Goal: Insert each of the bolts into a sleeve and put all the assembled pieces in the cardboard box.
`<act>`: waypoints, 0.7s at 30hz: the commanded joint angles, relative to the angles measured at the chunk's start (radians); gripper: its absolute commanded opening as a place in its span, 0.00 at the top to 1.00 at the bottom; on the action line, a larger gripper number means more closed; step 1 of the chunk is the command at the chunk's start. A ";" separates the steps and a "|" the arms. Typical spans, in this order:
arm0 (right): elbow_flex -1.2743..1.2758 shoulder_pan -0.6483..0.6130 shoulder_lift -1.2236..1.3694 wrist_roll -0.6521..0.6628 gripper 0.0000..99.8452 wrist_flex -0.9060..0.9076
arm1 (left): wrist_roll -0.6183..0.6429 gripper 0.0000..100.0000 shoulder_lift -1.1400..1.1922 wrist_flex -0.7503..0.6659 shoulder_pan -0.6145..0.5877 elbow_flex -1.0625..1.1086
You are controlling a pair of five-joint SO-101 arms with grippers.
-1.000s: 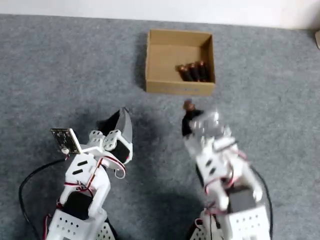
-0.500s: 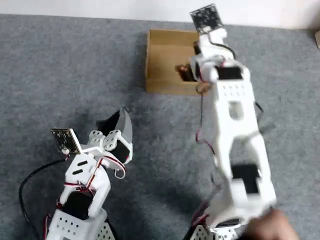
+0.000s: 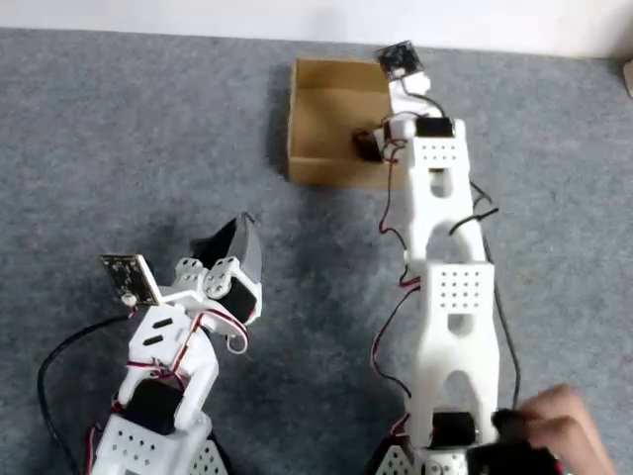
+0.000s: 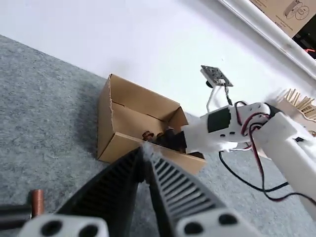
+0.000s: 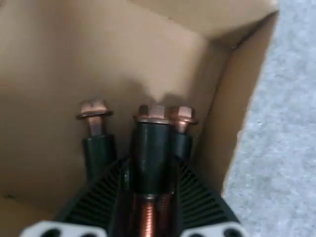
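Note:
My right gripper (image 3: pixel 368 144) is stretched out over the cardboard box (image 3: pixel 321 114), shut on an assembled piece (image 5: pixel 150 148): a black sleeve with a copper bolt through it. The piece hangs low inside the box (image 5: pixel 98 49), head towards the far wall. Three more assembled pieces (image 5: pixel 95 133) (image 5: pixel 182 129) lie on the box floor on either side of it. My left gripper (image 3: pixel 247 247) hovers near the table's front left, shut and holding nothing. From the left wrist view the left gripper (image 4: pixel 146 165) points at the box (image 4: pixel 123 143), where the right arm (image 4: pixel 222 129) is.
A copper threaded end (image 4: pixel 35 201) shows beside the left gripper. A person's hand (image 3: pixel 559 426) is at the right arm's base. A white wall (image 3: pixel 297 15) runs behind the box.
The right arm swung from the table's middle out to the box with the piece and has come down inside it. A hand has appeared at its base. The left arm has not moved.

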 commanded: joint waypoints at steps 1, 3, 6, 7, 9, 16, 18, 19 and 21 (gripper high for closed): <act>-0.232 0.038 0.039 0.008 0.99 0.082 | -0.005 0.99 -0.002 -0.006 -0.005 -0.018; -0.335 0.036 0.070 0.008 0.96 0.151 | -0.005 0.99 0.001 -0.006 -0.005 -0.018; -0.467 0.021 0.102 0.008 0.85 0.275 | -0.005 0.99 0.001 -0.006 -0.005 -0.018; -0.509 0.015 0.108 0.008 0.81 0.320 | -0.005 0.99 0.001 -0.006 -0.005 -0.018; -0.585 0.005 0.113 0.008 0.76 0.403 | -0.005 0.99 0.002 -0.006 -0.007 -0.018; -0.733 -0.039 0.005 0.008 0.75 0.650 | -0.008 0.99 0.002 -0.054 -0.012 0.016; -0.723 -0.058 -0.056 0.008 0.75 0.717 | -0.048 0.99 0.004 -0.084 -0.008 0.028; -0.722 -0.061 -0.093 -0.005 0.75 0.725 | -0.057 0.99 0.004 -0.086 -0.008 0.030; -0.720 -0.045 -0.176 -0.084 0.75 0.722 | -0.063 0.99 0.004 -0.086 -0.010 0.030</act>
